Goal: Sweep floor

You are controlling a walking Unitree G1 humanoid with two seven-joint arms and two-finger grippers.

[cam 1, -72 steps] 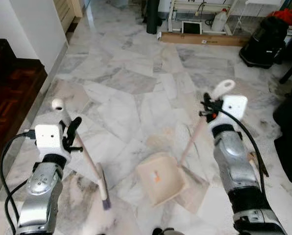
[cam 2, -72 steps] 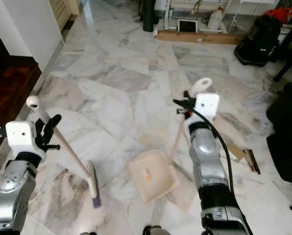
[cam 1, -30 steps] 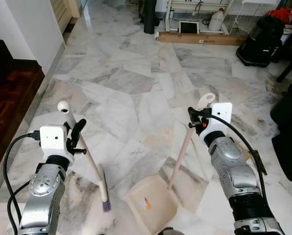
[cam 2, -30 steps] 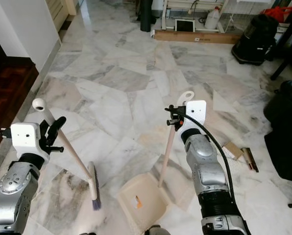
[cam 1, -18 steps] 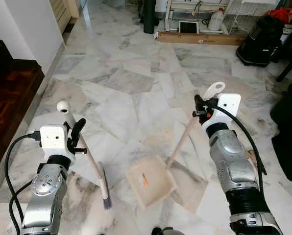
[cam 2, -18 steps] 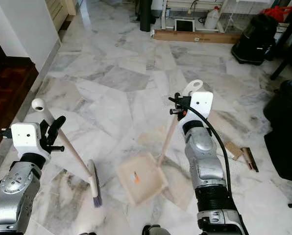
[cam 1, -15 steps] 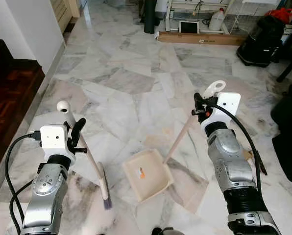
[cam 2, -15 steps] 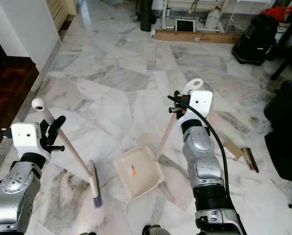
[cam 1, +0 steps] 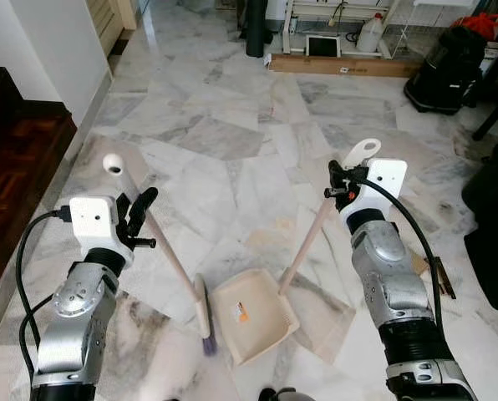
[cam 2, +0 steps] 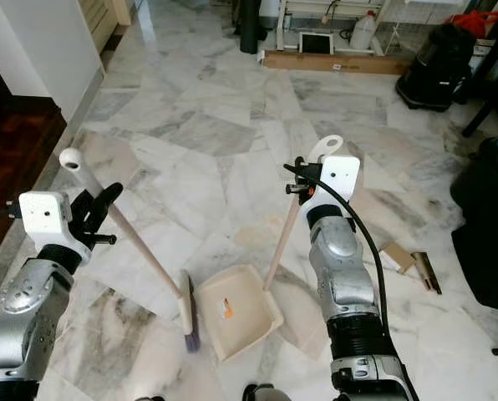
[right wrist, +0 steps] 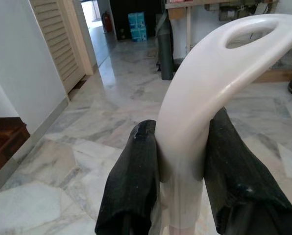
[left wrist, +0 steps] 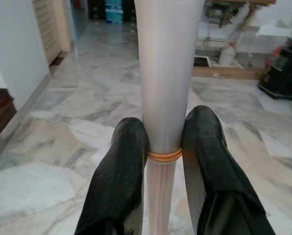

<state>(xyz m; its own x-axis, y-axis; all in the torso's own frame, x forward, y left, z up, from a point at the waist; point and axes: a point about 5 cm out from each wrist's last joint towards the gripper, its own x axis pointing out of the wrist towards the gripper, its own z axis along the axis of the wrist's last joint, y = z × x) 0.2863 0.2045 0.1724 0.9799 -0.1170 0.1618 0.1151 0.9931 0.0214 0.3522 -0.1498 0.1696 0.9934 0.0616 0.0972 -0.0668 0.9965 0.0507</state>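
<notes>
Gripping the broom [cam 1: 170, 255] handle, the left gripper [left wrist: 161, 147] hides part of the shaft, whose top is cut off in the left wrist view. The right gripper [right wrist: 181, 161] clamps the dustpan [cam 1: 253, 313] handle. An orange speck lies in the pan. Since 0.5 s ago, the broom head has moved beside the pan's left edge on the marble floor [cam 1: 232, 150].

A: Positions? Broom [cam 1: 170, 259] on the left, head down on the marble floor [cam 1: 224, 142], just beside the dustpan [cam 1: 253, 313], which lies to its right.

B: Dustpan handle rises rightward. Small item inside the pan, probably debris [cam 1: 241, 316]. Vacuum cleaner [cam 1: 446, 71] far right, behind.
</notes>
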